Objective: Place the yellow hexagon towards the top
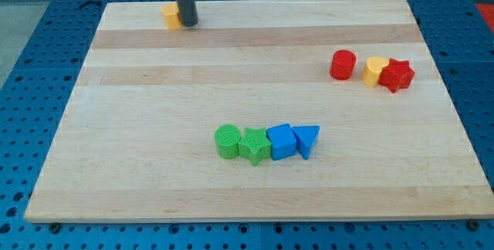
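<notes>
Board: one wooden board lay on a blue pegged surface.
Block count: eight blocks in all; two yellow, two red, two green, two blue.
Yellow: two; a yellow hexagon near the view's top left edge of the board, and a yellow heart-like block at the view's right.
Red: two; a red cylinder and a red star, both at the view's right.
Right group: cylinder stood just apart to the left of the yellow heart-like block; the star touched that block's right side.
Green: two; a green cylinder and a green star, touching.
Blue: two; a blue cube and a blue triangle, touching.
Lower row: all four sat in one line, centre-bottom of the board, well apart from the other groups.
My tip: one dark rod, its end sat touching the yellow hexagon's right side.
Grasp: no jaws on this rod, nothing held; contact by pressing only.
</notes>
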Available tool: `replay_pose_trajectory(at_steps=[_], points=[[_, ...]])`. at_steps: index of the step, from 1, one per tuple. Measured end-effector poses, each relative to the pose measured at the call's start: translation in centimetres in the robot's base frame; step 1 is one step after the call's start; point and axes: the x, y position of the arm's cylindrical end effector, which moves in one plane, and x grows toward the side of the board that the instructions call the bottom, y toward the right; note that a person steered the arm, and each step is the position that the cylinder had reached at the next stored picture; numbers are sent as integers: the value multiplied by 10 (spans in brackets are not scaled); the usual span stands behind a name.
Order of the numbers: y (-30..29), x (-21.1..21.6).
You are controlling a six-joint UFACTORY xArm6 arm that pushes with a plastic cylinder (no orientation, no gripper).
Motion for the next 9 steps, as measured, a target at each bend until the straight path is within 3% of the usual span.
replay_pose_trajectory(at_steps=[1, 2, 4, 6, 9], points=[[-51, 0], [-63, 0], [-25, -6], [-50, -26], [-66, -23]])
